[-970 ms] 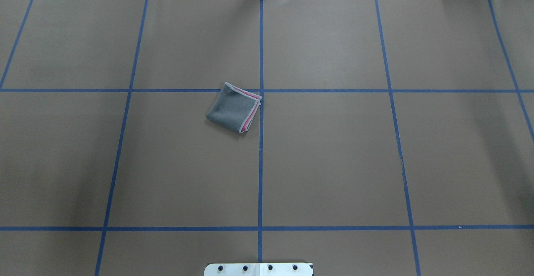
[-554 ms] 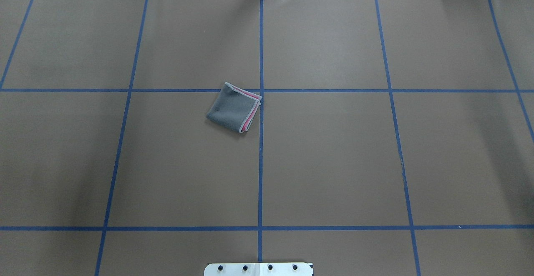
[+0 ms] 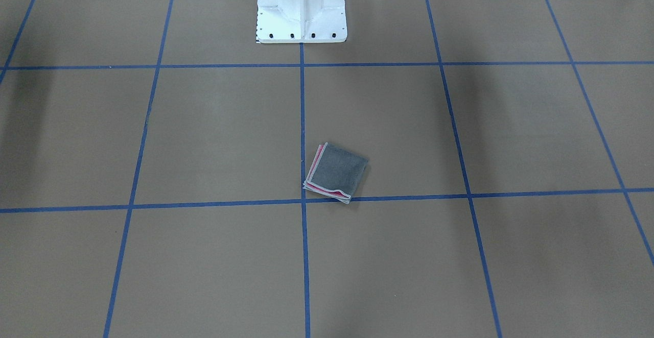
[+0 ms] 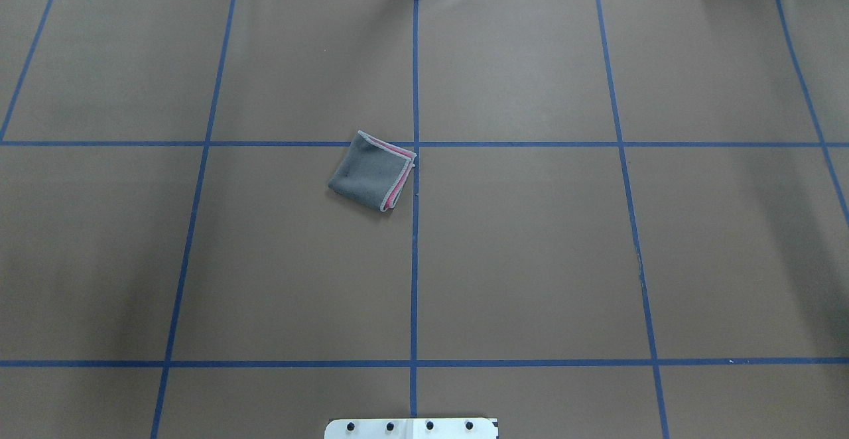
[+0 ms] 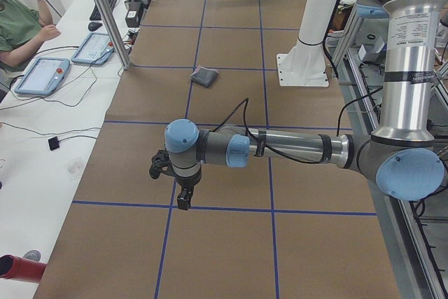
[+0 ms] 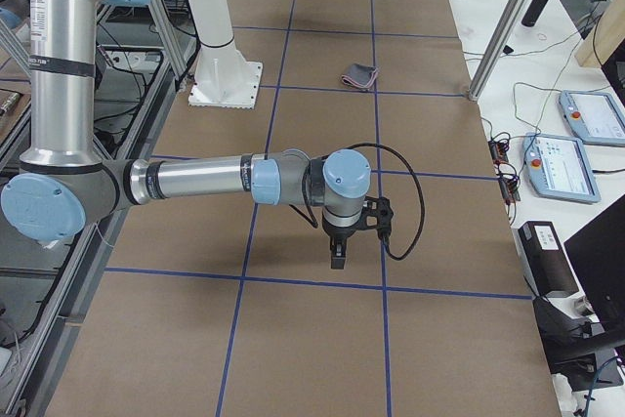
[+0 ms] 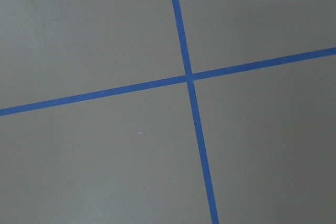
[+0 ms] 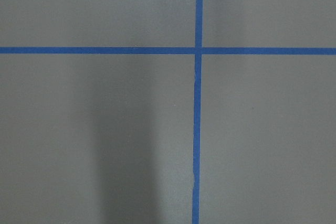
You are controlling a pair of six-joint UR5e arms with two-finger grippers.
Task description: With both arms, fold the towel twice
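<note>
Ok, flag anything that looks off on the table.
The folded towel sits askew to the blue tape grid, pink layers peeking unevenly past its grey top along two edges. Nothing else stands out.

Nothing visible has changed in the overhead view, the folded towel (image 4: 373, 171) included.

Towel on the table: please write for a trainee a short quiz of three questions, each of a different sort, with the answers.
1. True or false: the small square folded terry towel lies on the brown table cover, and neither the left gripper nor the right gripper touches it.
2. Which colour is its top face? A dark grey; B pink; C white.
3. What do both wrist views show besides the cover?
Key: 1 true. 2 A. 3 crossing blue tape lines.
</note>
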